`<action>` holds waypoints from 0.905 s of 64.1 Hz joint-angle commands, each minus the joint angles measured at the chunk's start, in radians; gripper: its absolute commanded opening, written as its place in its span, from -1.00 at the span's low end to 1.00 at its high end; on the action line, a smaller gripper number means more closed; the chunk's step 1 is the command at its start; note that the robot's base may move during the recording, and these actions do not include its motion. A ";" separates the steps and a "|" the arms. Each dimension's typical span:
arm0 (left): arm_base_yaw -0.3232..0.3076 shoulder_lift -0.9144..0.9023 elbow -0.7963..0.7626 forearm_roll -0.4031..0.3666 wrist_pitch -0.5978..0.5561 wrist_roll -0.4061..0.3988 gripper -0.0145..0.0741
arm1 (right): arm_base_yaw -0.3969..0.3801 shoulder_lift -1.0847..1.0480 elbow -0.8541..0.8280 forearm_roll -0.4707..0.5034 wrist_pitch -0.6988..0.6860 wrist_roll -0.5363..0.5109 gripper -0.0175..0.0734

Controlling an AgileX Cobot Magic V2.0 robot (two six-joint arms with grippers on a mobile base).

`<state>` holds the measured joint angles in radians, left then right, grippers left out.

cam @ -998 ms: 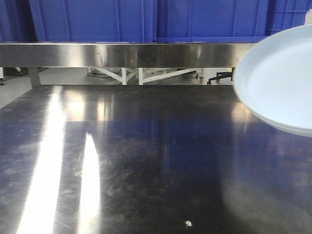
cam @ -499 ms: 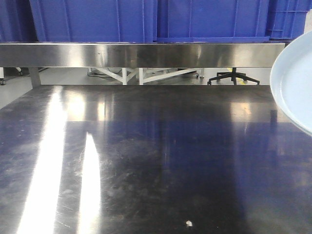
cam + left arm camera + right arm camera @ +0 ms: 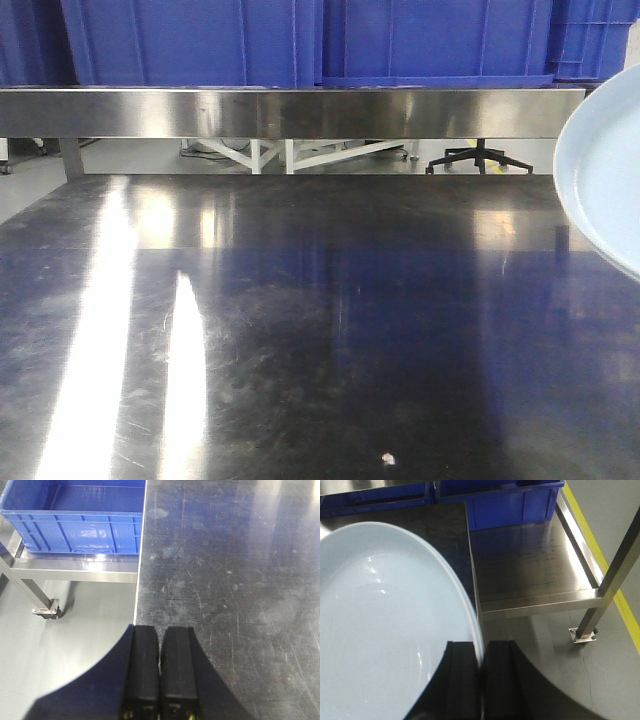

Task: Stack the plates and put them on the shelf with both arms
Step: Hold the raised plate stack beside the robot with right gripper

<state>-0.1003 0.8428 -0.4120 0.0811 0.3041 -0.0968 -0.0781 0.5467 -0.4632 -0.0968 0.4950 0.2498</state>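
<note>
Gripping plate [image 3: 380,620] by its rim with right end effector [image 3: 481,650], fingers closed down to rim thickness, edge pinched between them. Holding same plate [image 3: 605,170] up at far right of front view, tilted, clear of the surface [image 3: 300,330], partly cut off by frame. No telling about a second plate underneath. Hovering left end effector [image 3: 160,640] over left edge of the surface, fingers pressed together, nothing held.

Probably mid-carry toward steel shelf [image 3: 530,565] just right of the surface, a likely drop spot.

To do it well:
- Keep pinch firm. Glossy, wide, held from one edge only, so likely to droop or slip.
- Level plate out before travelling sideways.
- Move slow, no swinging.
- Bring left end effector across, open it, take opposite rim for two-arm support.
- Lift rim clear over the surface corner.
- Stay off blue crate [image 3: 510,505] at back of steel shelf.
- Lower flat.
- Let go only once fully resting.
</note>
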 commanded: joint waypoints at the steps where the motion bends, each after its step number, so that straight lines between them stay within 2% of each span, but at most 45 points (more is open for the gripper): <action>1: 0.002 -0.007 -0.027 0.000 -0.072 -0.005 -0.48 | -0.005 -0.001 -0.031 -0.004 -0.088 0.002 -0.55; 58: 0.002 -0.007 -0.027 0.000 -0.072 -0.005 -0.48 | -0.005 -0.001 -0.031 -0.004 -0.088 0.002 -0.55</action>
<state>-0.1003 0.8428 -0.4120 0.0811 0.3041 -0.0968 -0.0781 0.5467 -0.4632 -0.0968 0.4950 0.2498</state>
